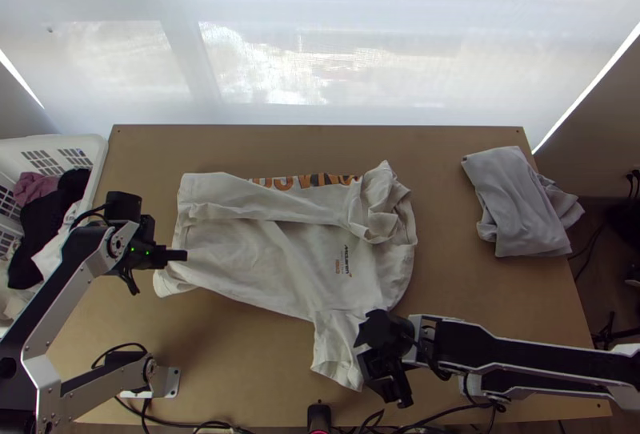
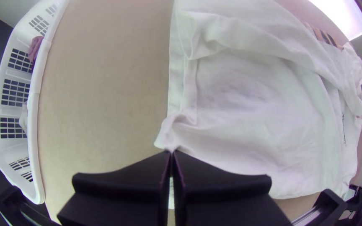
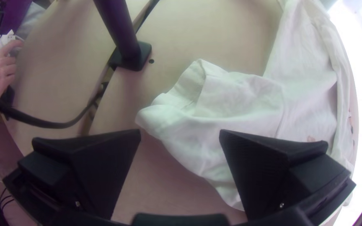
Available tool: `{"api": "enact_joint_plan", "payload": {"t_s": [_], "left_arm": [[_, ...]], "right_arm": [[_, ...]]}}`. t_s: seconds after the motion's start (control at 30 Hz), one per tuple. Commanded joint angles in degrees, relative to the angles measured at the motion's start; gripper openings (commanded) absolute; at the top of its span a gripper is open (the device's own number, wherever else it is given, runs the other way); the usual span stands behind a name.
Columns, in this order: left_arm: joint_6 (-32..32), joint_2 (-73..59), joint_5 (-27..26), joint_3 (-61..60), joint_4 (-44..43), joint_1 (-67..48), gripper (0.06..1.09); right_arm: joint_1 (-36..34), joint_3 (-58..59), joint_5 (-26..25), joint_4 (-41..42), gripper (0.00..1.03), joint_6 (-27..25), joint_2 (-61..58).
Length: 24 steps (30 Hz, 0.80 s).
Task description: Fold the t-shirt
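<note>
In the top view the off-white t-shirt [image 1: 240, 250] lies mid-table, its far side folded over in a long strip and bunched at the far right; one sleeve points to the near edge. My left gripper [image 1: 182, 255] is at the shirt's left edge. In the left wrist view that gripper [image 2: 172, 152] is shut on a pinch of the t-shirt [image 2: 248, 100], with creases converging at its tips. My right gripper [image 1: 373, 356] is beside the near sleeve. The right wrist view has this gripper [image 3: 180, 132] open, the sleeve [image 3: 231, 96] lying partly beneath and beyond its fingers.
A folded grey cloth [image 1: 516, 202] lies at the table's right. The white basket [image 1: 94, 154] with clothes stands off its left side. A black post [image 3: 128, 50] and a cable are by the near edge. A person's hand [image 3: 1, 69] is at the right wrist view's edge.
</note>
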State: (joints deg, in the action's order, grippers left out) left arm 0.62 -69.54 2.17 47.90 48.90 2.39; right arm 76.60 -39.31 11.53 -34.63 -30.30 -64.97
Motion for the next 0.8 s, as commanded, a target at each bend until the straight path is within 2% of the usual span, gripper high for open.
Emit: {"api": "enact_joint_plan", "payload": {"t_s": [0.0,0.03,0.2,0.4,0.5,0.67,0.77], "left_arm": [[0.0,-1.7,0.1,1.5,0.0,0.1,0.09],[-0.1,-1.9,0.1,1.7,0.0,0.1,0.09],[-0.3,-2.5,0.1,2.2,0.0,0.2,0.09],[-0.4,-2.7,0.1,2.6,0.0,0.2,0.09],[-0.4,-2.7,0.1,2.8,0.0,0.2,0.09],[-0.4,-2.4,0.0,3.4,0.3,0.2,0.09],[-0.4,-1.7,0.1,3.7,0.7,0.2,0.09]], "right_arm": [[0.5,1.2,0.1,2.8,0.81,-1.1,-3.0],[0.5,1.4,0.1,3.2,0.80,-1.4,-3.2],[0.4,2.7,0.2,4.1,0.65,-3.3,-5.1],[0.3,2.7,0.1,4.8,0.20,-3.8,-5.3],[0.1,2.6,0.0,5.8,0.04,-3.2,-5.0],[-0.7,2.0,-0.9,6.2,0.03,-2.0,-2.7],[-3.9,1.1,-1.1,5.5,0.03,-1.4,-1.3]]}}
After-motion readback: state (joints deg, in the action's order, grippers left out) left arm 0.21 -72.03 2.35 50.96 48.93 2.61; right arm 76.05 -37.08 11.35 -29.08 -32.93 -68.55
